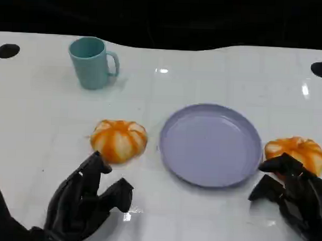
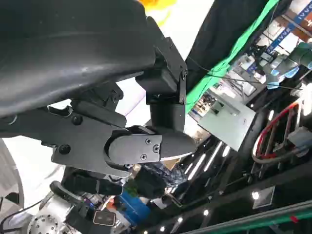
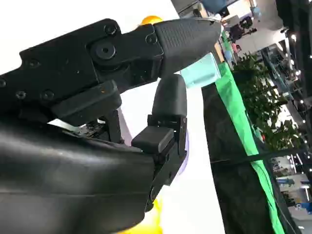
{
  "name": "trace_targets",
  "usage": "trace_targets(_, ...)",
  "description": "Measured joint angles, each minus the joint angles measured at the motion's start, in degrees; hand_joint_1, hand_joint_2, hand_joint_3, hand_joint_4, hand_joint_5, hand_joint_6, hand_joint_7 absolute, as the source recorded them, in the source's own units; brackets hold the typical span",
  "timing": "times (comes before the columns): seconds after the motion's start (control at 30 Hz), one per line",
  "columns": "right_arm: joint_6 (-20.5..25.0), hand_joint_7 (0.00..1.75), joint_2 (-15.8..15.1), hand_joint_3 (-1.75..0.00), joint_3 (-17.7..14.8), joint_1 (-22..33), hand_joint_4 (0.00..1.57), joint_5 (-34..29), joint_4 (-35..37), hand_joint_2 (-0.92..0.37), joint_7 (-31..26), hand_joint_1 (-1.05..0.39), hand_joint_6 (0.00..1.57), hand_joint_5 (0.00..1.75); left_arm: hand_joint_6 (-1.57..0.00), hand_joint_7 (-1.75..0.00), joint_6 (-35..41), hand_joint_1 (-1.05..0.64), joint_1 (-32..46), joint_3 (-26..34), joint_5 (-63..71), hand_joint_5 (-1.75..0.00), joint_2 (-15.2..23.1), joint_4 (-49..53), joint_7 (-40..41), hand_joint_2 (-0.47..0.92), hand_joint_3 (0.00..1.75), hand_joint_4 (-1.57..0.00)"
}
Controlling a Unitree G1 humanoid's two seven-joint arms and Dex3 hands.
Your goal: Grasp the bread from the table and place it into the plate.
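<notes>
Two orange, pumpkin-shaped breads lie on the white table. One bread (image 1: 118, 140) is left of the lavender plate (image 1: 210, 145), the other bread (image 1: 296, 153) sits just right of it. The plate holds nothing. My left hand (image 1: 87, 199) hovers well above the table at the front, just below the left bread, fingers apart and holding nothing. My right hand (image 1: 291, 195) sits directly in front of the right bread, fingertips close to or touching it, fingers spread. A sliver of orange bread (image 2: 155, 4) shows past my left hand (image 2: 117, 122); my right hand (image 3: 122, 97) also has fingers apart.
A teal mug (image 1: 92, 62) stands at the back left, also seen as a teal mug (image 3: 204, 72) beyond my right fingers. Two dark holes (image 1: 8, 50) mark the table's far corners. The dark far edge runs behind them.
</notes>
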Motion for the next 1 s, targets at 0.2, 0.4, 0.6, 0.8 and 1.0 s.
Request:
trace_targets(0.2,-0.4,1.22,0.0,-0.26,0.0,-0.1,0.65,0.0,0.4,-0.92,0.1,-0.53,0.61,1.56,-0.70,-1.75,0.0,-0.57,0.0,0.0,0.0,-1.75,0.0,0.0,0.0,0.92,0.34,-0.91)
trace_targets(0.4,-0.5,1.25,0.0,-0.27,0.2,-0.1,0.65,-0.1,0.3,-0.92,-0.1,-0.53,0.60,1.57,-0.70,-1.74,0.4,-0.55,0.0,0.0,0.0,-1.75,0.0,-0.3,0.1,0.92,0.35,-0.90)
trace_targets(0.6,-0.6,1.26,0.0,-0.27,0.3,-0.1,0.64,-0.4,0.3,-0.92,-0.2,-0.53,0.59,1.58,-0.69,-1.71,0.6,-0.55,0.0,0.2,0.0,-1.75,0.0,-0.3,0.1,0.92,0.33,-0.89)
trace_targets(0.8,-0.6,1.25,0.0,-0.27,0.3,-0.1,0.64,-0.4,0.3,-0.92,-0.2,-0.53,0.59,1.57,-0.70,-1.69,0.7,-0.55,0.0,0.2,0.0,-1.75,0.0,-0.3,0.1,0.92,0.33,-0.89)
trace_targets(1.0,-0.3,1.20,0.0,-0.26,0.3,-0.1,0.66,-0.4,0.0,-0.92,-0.8,-0.52,0.61,1.54,-0.56,-0.73,-4.1,-0.59,1.5,-1.6,5.2,-1.39,0.5,-4.5,1.0,0.92,0.26,-0.54)
